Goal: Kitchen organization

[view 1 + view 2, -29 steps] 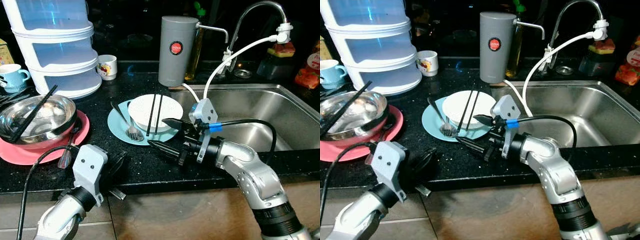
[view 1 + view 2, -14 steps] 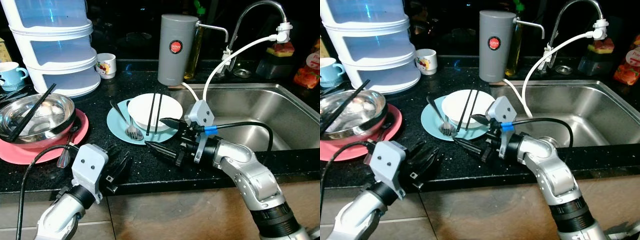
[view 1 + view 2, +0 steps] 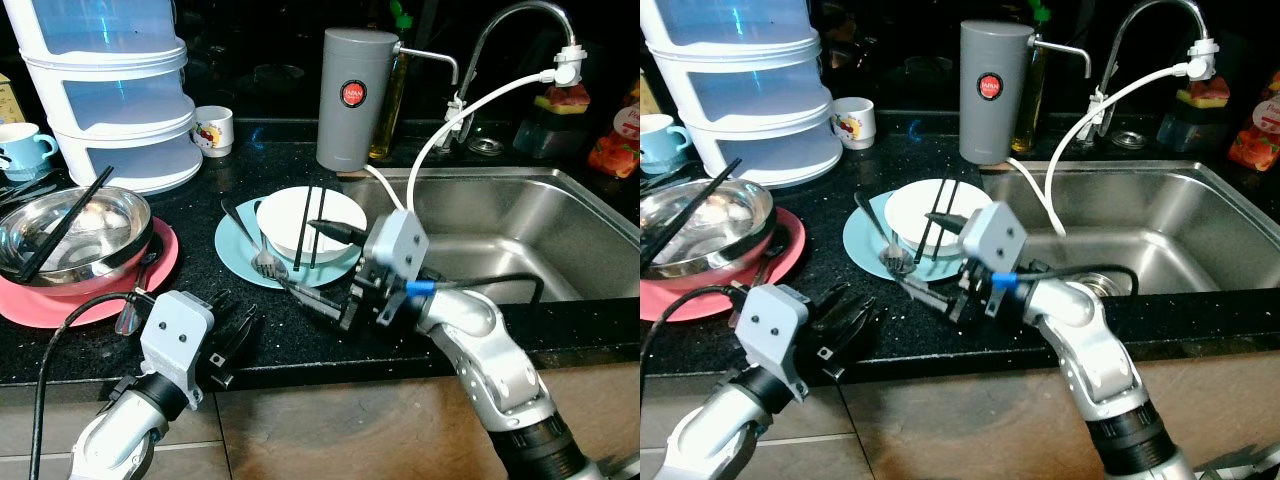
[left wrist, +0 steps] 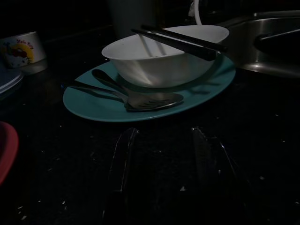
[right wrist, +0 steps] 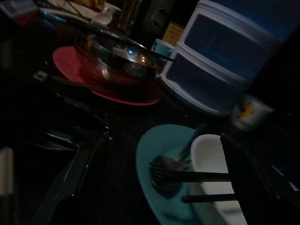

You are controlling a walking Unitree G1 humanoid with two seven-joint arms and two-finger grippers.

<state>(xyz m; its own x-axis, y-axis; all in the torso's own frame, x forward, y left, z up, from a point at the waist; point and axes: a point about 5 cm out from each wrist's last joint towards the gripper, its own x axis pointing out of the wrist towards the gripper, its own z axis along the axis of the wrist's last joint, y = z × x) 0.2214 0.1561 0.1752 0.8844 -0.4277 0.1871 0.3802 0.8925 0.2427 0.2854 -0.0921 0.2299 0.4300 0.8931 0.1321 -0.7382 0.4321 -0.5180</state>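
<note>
Two open jaws: right gripper [image 3: 315, 262] (now nearer the white bowl [image 3: 310, 223]), left gripper [image 3: 240, 335] low.

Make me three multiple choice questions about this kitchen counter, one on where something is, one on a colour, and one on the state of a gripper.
1. Where do the two black chopsticks lie?
A. across the white bowl
B. in the steel sink
C. on the floor

2. What colour is the round plate under the white bowl?
A. yellow
B. teal
C. black

3. How is the right gripper?
A. shut on the fork
B. shut on a cup
C. open, one finger over the bowl, one by the plate's edge

Answers: 1 A, the sticks rest over the bowl's rim. 2 B, teal shows around the bowl, with a metal fork on it. 3 C, its black fingers stand wide apart, holding nothing.
</note>
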